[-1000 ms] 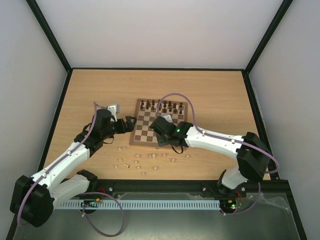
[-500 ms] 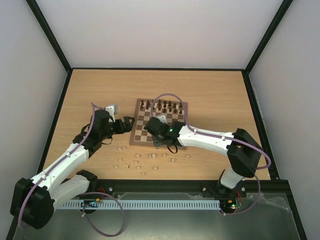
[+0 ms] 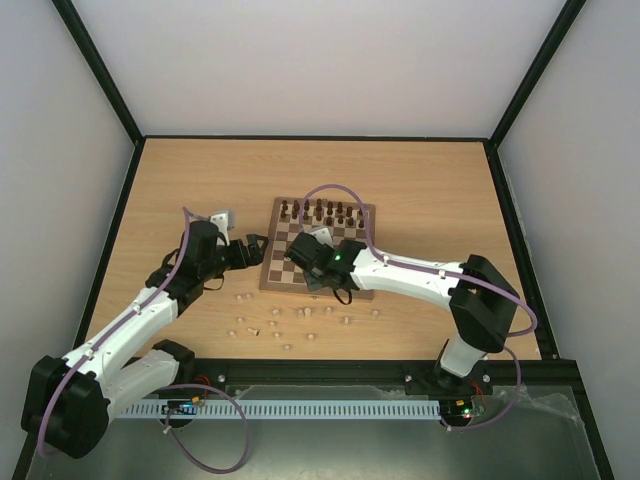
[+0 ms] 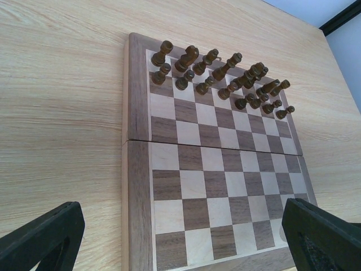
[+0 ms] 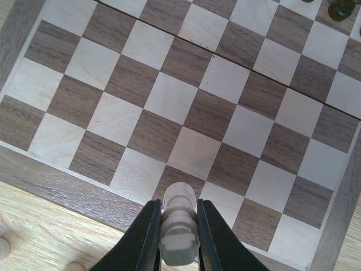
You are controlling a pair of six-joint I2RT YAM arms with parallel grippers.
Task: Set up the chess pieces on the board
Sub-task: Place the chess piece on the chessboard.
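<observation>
Matt wooden board (image 5: 169,99), pale smooth wood piece (image 5: 179,223)

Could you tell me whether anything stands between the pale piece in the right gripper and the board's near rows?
Nothing visible does. The right gripper holds the pale piece over bare near squares of the board; the dark pieces stand only on the far two rows.
</observation>
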